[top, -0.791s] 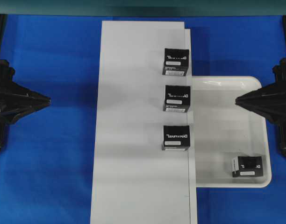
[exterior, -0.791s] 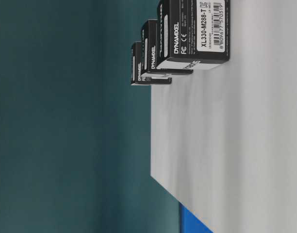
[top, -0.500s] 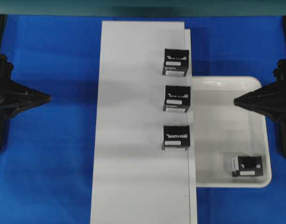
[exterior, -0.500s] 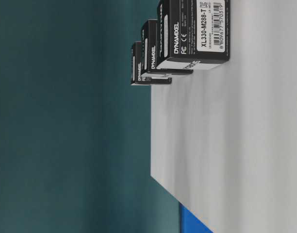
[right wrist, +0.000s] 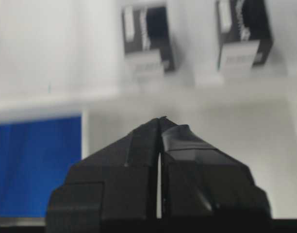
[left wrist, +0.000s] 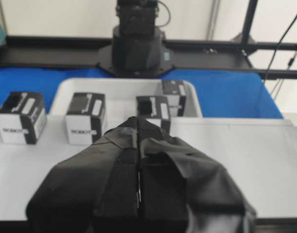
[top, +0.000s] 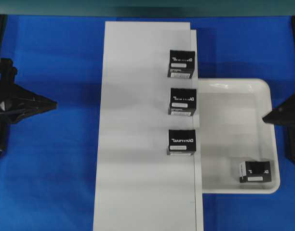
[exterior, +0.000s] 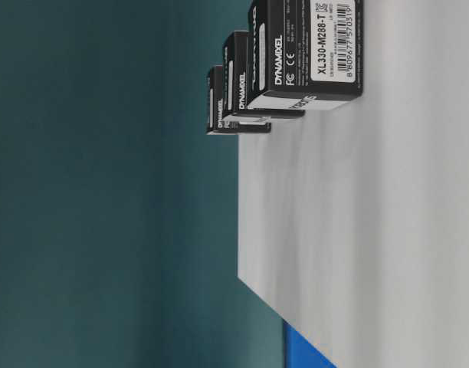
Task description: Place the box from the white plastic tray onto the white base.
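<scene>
The right claw (top: 266, 118) is pressed together, its two black tips meeting in a point. It holds nothing and touches nothing. In the overhead view it sits at 3 o'clock, at the right edge of the tray (top: 234, 84), and it points toward 9 o'clock. Most of its arm is out of the picture. In its own camera the tips (right wrist: 160, 125) meet with only a thin line between them, over the tray floor.

The left claw (top: 53, 103) is pressed together too, and it is empty. It sits at 9 o'clock over the blue table (top: 56, 168), well apart from the base (top: 138, 192), and it points toward 3 o'clock. Its own camera shows the closed tips (left wrist: 138, 121) aimed level across the base.

The box (top: 255, 172) lies in the tray, in the corner at about 4 o'clock, close to the rim. No claw is near it.

Three logo boxes stand in a line on the base, along its right edge: one at 1 o'clock (top: 181, 63), one near the middle (top: 182, 101) and one a little lower (top: 181, 142). The tray lies just beside that edge of the base.
</scene>
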`<state>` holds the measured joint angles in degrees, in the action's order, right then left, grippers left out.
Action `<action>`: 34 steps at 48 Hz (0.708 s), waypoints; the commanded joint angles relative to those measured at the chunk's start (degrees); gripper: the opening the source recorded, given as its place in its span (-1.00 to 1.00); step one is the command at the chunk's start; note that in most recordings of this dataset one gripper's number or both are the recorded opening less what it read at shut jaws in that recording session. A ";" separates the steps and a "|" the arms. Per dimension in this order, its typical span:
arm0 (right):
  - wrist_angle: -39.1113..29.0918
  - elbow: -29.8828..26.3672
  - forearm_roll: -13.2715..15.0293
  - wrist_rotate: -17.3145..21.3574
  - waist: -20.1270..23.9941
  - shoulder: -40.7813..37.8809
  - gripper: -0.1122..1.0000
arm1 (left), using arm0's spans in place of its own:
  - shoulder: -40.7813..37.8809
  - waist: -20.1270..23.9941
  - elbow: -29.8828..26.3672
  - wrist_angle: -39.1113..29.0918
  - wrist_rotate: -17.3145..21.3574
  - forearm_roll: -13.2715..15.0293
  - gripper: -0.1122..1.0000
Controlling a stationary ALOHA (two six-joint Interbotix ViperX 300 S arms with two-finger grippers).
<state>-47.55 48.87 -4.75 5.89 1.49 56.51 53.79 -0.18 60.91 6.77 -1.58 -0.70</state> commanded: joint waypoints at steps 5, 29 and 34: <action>-7.29 -2.99 -0.62 0.09 2.72 -3.25 -0.83 | -0.44 -0.09 -1.76 0.18 0.00 -0.18 -0.93; -17.93 -4.48 -4.48 0.00 7.21 -18.02 -0.82 | -0.62 -0.18 -2.46 0.18 0.00 -0.18 -0.93; -17.23 -3.16 -4.48 -0.44 7.73 -19.60 -0.81 | -0.79 0.09 -2.37 0.18 0.00 -0.18 -0.93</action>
<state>-65.39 45.26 -8.96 5.54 8.70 38.32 53.53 -0.26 60.03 6.68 -1.49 -0.70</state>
